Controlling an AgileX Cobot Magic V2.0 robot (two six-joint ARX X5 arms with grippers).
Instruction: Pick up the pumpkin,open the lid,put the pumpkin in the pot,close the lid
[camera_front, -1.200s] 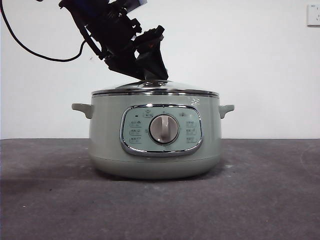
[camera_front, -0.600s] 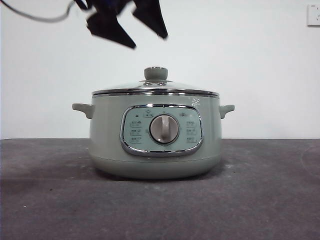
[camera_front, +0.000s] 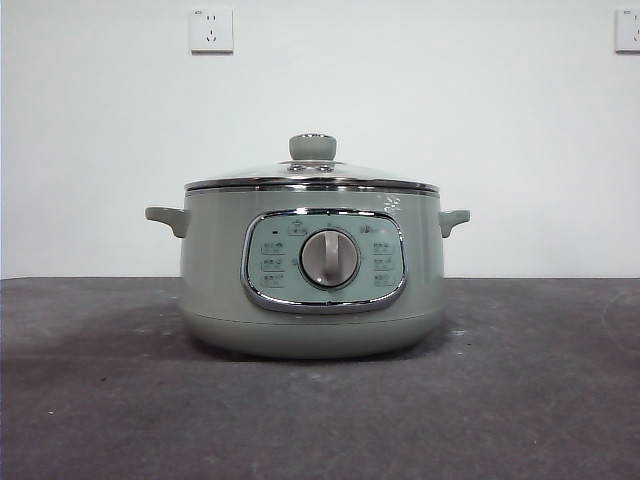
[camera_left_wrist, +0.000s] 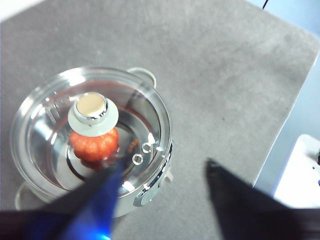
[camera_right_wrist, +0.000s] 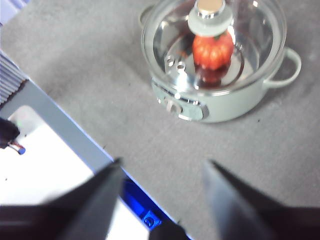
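Grey table (camera_front: 560, 400) bears the lidded pot (camera_front: 312, 290) below white wall (camera_front: 480, 110).

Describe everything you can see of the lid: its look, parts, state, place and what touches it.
The lid is a round, shallow dome of clear glass with a shiny steel rim and a pale green knob, steel-capped, at its centre. It sits level and closed on the pot; no gripper touches it. Through the glass, both wrist views show the pumpkin inside.
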